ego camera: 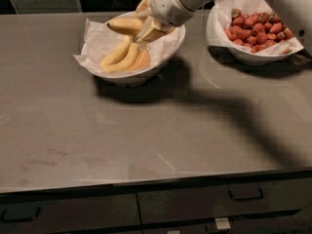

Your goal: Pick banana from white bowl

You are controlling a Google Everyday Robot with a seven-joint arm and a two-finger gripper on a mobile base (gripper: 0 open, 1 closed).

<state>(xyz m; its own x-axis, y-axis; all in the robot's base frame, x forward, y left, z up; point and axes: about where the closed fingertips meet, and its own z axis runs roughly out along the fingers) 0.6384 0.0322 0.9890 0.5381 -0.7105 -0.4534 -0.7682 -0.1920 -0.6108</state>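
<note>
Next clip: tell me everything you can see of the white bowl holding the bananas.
The white bowl is wide, round and upright on the grey counter, at the back left. Crinkled white paper lines it, corners poking past the rim. Several yellow bananas lie inside. The gripper is above the bowl, holding a lifted banana. A strawberry bowl stands apart to its right.

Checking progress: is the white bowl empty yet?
Not empty: bananas lie in the white bowl; the gripper is over its far side.

Single camera, high and close, looks down across the bench point(156, 145) from its front; the claw point(142, 26) sits at top, over the white bowl point(127, 77).
</note>
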